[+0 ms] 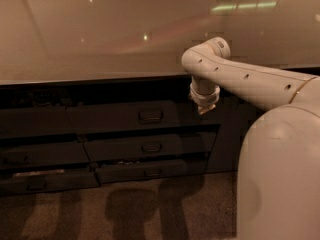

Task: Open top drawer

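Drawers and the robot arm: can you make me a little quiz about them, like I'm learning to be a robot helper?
1. True or false: the gripper is touching the handle of the top drawer.
2. Pick one: how many drawer fronts are in the stack that has the top drawer at its top? A two, B three, C five.
3. Fill the gap: in the camera view, the gripper hangs to the ____ of the top drawer's handle.

Key: 1 false, the gripper is apart from the handle; 2 B; 3 right.
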